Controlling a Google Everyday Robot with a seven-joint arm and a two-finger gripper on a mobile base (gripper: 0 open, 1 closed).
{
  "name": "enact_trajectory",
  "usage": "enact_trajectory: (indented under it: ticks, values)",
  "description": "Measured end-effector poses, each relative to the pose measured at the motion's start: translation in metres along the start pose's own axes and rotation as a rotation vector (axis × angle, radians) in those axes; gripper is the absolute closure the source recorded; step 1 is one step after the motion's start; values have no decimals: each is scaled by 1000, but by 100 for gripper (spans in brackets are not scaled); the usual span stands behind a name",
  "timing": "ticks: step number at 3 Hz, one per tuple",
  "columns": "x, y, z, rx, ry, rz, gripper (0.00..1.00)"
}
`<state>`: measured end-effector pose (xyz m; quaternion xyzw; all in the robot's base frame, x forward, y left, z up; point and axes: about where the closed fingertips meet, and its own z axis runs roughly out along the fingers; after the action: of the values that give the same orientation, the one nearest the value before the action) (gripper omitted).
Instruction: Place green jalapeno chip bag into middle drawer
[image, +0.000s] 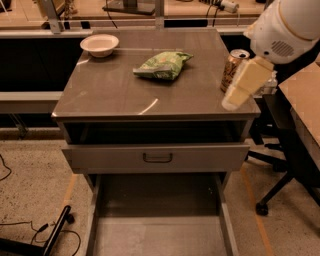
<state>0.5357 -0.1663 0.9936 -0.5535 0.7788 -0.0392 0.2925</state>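
My gripper (241, 86) hangs at the right edge of the cabinet's surface (110, 95), angled down and to the left, just in front of the soda can (232, 67). It is open.

The green jalapeno chip bag (162, 65) lies flat on the surface behind the centre, well apart from my gripper. It is a crinkled light-green foil pouch with white and darker green print, and its right end is pinched upward. A white bowl (99, 44) sits at the back left corner.

Below, the drawer with the dark handle (157, 158) is pulled partly out. Under it the middle drawer (160, 237) stands drawn far forward, showing its flat grey floor.
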Motion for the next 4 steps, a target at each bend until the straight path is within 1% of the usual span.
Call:
enact_trajectory:
  ticks: [1, 2, 3, 4]
  values:
    - [-51, -37, 19, 122, -106, 73, 0]
    - [-81, -56, 36, 190, -155, 158, 0]
    - [-84, -59, 33, 200, -165, 192, 0]
    - [-87, -61, 37, 201, -167, 183, 0]
